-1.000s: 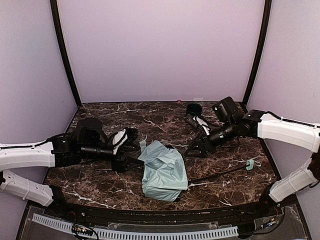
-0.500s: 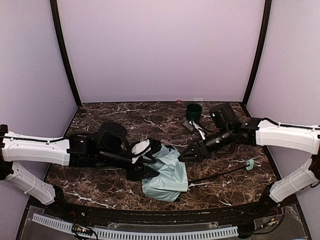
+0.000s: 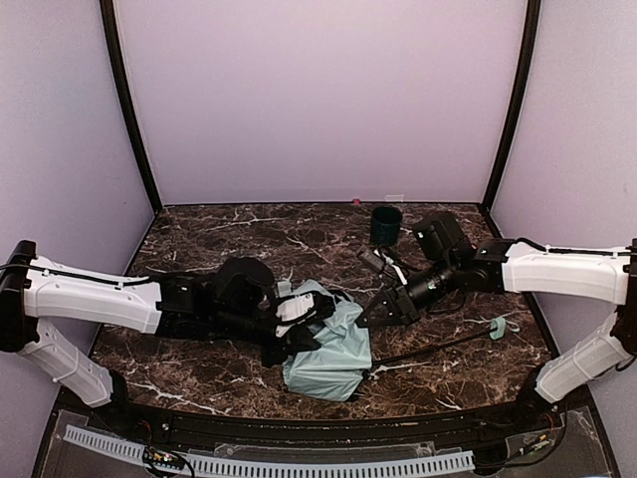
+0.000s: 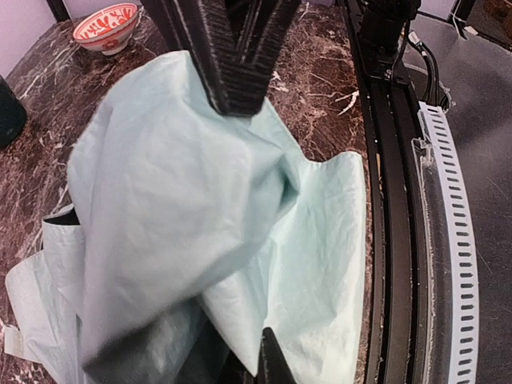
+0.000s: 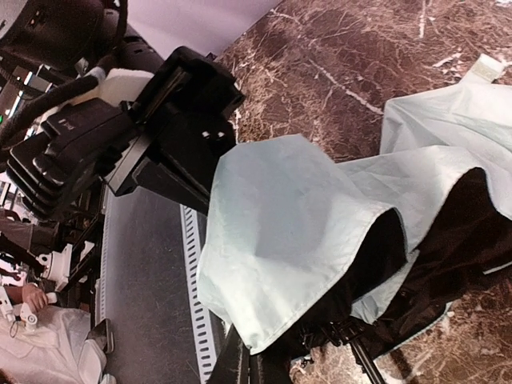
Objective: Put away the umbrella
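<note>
The left end effector is shut. In the left wrist view its fingers are close together at the bottom, with a bunched fold of the umbrella between them. The tips poke up beside a patch of the black underside. The fold is pinched. Around the fingers the rest of the canopy lies crumpled on the desk, spreading toward the white slotted strip at the near edge. Far past the right end effector sits a red-and-white bowl. The dark green cup stands well beyond both end effectors.

The right end effector hangs well above the desk just beside the canopy, facing the left one across the fabric. Its own fingers show only as dark stubs at the bottom of the right wrist view, so their opening cannot be told. Ahead of them the canopy gapes under a raised mint flap, showing black lining and ribs, with the left end effector just behind the flap. From the canopy the thin black shaft runs along the desk below the right arm to the small mint handle, which lies well apart from both end effectors.
</note>
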`<state>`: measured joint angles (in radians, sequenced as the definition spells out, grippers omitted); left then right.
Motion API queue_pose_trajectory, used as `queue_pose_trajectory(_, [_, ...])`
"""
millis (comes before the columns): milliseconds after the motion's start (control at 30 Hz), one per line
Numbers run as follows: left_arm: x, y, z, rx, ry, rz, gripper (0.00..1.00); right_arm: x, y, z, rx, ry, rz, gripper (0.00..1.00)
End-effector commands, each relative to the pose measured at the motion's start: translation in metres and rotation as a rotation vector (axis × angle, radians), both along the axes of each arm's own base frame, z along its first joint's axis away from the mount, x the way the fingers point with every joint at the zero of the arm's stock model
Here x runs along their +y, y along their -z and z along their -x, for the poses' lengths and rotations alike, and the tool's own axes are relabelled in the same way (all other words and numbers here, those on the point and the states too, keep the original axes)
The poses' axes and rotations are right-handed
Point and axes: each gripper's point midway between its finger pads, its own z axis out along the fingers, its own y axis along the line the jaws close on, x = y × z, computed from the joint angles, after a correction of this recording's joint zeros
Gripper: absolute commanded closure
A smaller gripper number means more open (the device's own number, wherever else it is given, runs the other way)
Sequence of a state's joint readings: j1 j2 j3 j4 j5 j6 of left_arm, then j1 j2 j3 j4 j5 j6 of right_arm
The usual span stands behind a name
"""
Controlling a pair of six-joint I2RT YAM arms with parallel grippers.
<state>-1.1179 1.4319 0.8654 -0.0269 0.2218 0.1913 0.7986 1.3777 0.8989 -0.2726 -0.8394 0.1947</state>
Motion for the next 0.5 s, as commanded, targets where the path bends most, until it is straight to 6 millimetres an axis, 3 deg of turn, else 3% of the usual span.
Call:
queue_pose_trajectory(0, [0.012,-0.016,0.001,-0.046,-0.024,0.048,1.00,-0.022,-0.002,-0.028,-0.029,0.098,0.002,1.00])
queue_pose_trajectory(200, [0.038,0.003,0.014,-0.004,-0.043,0.028,1.00,-0.048,0.015,-0.052,0.003,0.190,0.015,1.00])
queue_pose_trajectory(300, [0.040,0.005,0.019,0.005,-0.032,0.048,1.00,-0.045,0.026,-0.052,0.038,0.181,0.013,1.00])
queue_pose_trajectory(400, [0.034,0.002,0.025,0.008,0.018,0.075,1.00,-0.038,0.022,-0.050,0.068,0.157,-0.032,1.00])
queue_pose_trajectory(433, [0.031,0.002,0.028,0.016,0.042,0.075,0.98,-0.036,0.017,-0.048,0.064,0.141,-0.053,1.00])
queue_pose_trajectory(467, [0.028,-0.003,0.029,0.018,0.060,0.075,0.87,-0.033,0.012,-0.043,0.054,0.116,-0.069,1.00])
